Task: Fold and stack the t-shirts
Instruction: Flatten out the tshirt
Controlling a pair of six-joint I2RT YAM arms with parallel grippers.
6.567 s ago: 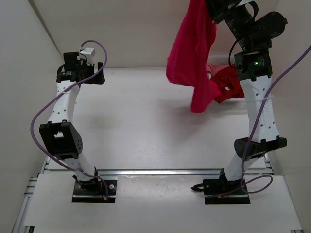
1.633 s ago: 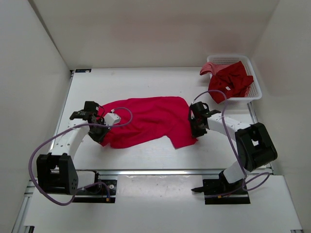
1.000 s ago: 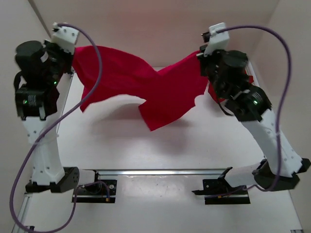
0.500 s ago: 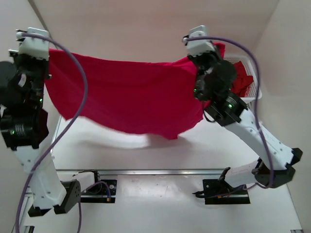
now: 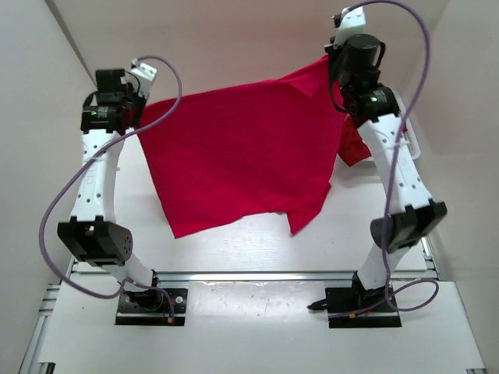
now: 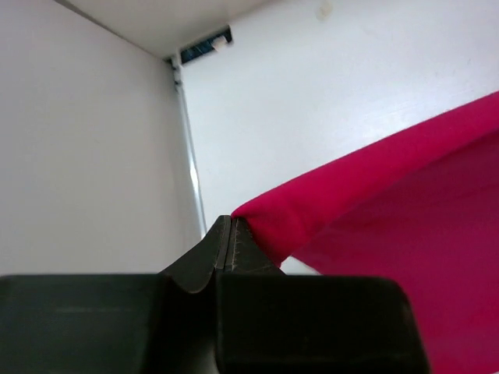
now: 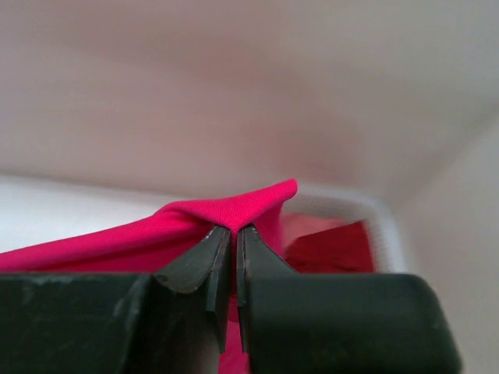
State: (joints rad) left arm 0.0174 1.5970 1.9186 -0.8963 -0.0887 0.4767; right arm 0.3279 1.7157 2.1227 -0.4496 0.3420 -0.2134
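now left pincer [image 6: 228, 234] and right pincer [image 7: 231, 232] each clamp a shirt [image 5: 242, 156] corner; shirt hangs spread over table [image 5: 234, 253], right corner higher. moments ago stretched wider, left arm higher. likely descending to lay flat.

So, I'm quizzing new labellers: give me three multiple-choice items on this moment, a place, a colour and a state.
1. Where is the dark crimson t-shirt? A) in the white basket B) mid-table C) on the left arm
2. The cables are: A) green B) purple C) yellow
3. The bright red t-shirt is: A) lying flat B) draped over the basket C) pinched by left tool and right tool
Answers: 1A, red cloth shows inside the basket's rim; 2B, the loops are plainly purple; 3C, each wrist view shows shut jaws on cloth.
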